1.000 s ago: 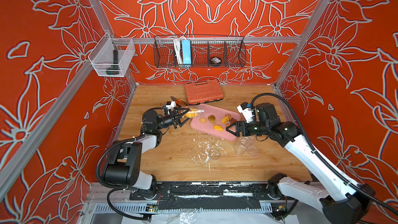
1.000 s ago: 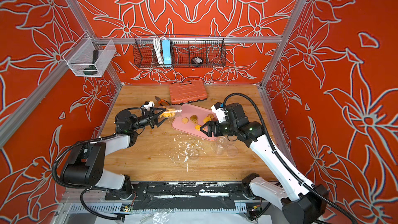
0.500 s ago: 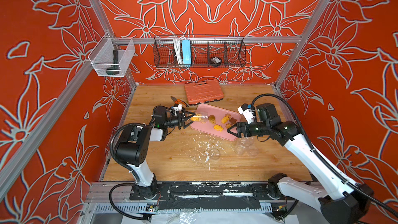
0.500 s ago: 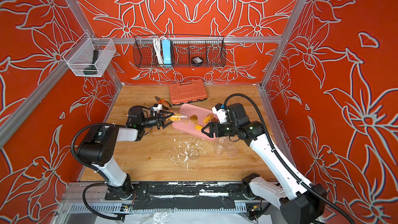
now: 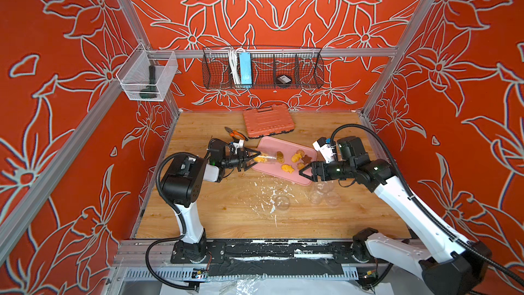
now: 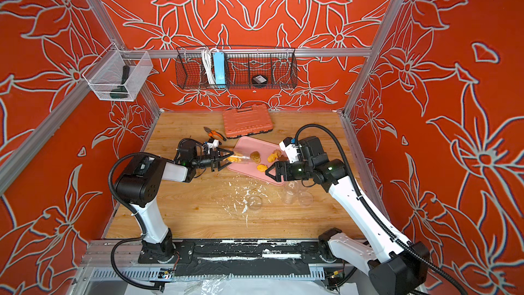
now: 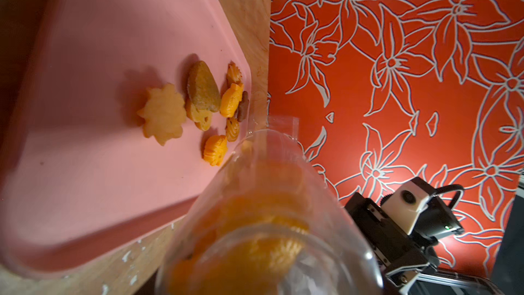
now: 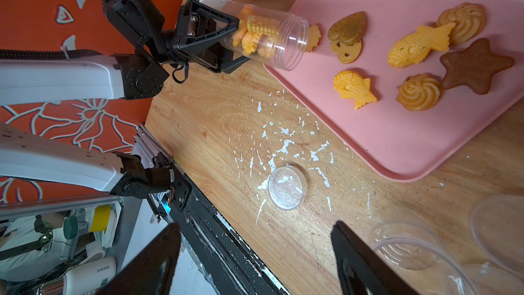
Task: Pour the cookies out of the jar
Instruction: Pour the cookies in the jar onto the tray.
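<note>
Right gripper [image 5: 302, 171], jaws apart and empty, hovers low over the table [image 8: 226, 126] beside the pink tray's [image 8: 397, 143] near edge, arm outstretched. Left gripper [image 8: 239, 41] clamps the jar [image 8: 283, 41] tipped sideways, mouth over the tray; cookies [image 8: 419, 43] lie there, several inside the jar.

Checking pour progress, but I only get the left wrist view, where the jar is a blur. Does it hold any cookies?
Observer: Yes. The right wrist view shows several orange cookies bunched in the tipped jar, back toward the left pincer gripping its base.
Operator: Is the right pincer holding anything?
Observer: No, the right pincer hangs open and empty above the table.
Operator: Where is the lid?
Observer: A clear lid lies flat on the table, off the pink tray.
</note>
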Tool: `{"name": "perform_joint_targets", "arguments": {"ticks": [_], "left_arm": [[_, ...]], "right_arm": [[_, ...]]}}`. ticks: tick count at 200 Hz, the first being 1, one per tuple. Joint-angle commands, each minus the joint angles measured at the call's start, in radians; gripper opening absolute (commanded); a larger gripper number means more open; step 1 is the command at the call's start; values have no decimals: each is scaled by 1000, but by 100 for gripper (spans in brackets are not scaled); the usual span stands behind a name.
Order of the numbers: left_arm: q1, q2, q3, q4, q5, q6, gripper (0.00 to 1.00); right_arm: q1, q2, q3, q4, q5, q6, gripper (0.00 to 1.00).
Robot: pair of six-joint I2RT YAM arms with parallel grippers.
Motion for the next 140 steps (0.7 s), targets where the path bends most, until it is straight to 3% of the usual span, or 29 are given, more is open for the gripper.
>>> {"name": "perform_joint_targets", "arguments": {"ticks": [1,15,40,64,91,113,131,140], "left_arm": [[3,-26,19,-61,-2,90,61],[4,-10,-11,64,8,-1,61],[13,-25,-18,37,-10,15,61],[13,20,-57,308,23,-168,60],[13,-55,-4,-39,-22,78,61],[13,-48,-32,143,7,-41,61],[13,-63,-13,-17,-18,66,61],[13,-57,-13,27,2,31,62]], "right_arm": [[-4,0,-26,23,-35,23,85],[-4,-2,-34,33,-45,33,85],[-4,-5,-27,22,-44,26,85],[-4,-13,-31,21,-35,26,85],[-3,-7,-34,26,-41,31,85],[-4,-9,-41,41,-44,41,85],[-3,-7,-37,42,-48,43,85],[-4,-6,-36,41,-48,42,85]]}}
